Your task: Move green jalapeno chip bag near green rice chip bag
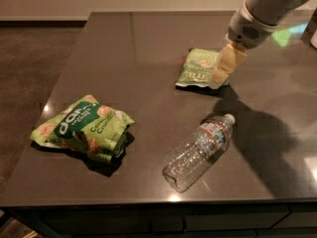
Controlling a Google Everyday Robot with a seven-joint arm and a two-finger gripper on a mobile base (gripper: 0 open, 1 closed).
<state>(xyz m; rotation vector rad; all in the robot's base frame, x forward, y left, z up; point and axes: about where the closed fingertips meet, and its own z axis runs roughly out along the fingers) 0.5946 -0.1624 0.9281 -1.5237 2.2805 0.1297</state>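
The green jalapeno chip bag (196, 68) is a small flat pale olive-green bag lying at the centre right of the dark table. The green rice chip bag (81, 128) is a larger puffy bright green bag with white lettering, lying at the left front of the table. My gripper (222, 72) comes in from the upper right on a white arm. Its tan fingers hang just over the right edge of the jalapeno bag and hide that edge.
A clear plastic water bottle (199, 151) lies on its side at the front centre, cap pointing toward the back right. The dark table (138, 48) has its front edge near the bottle and its left edge beside the rice bag.
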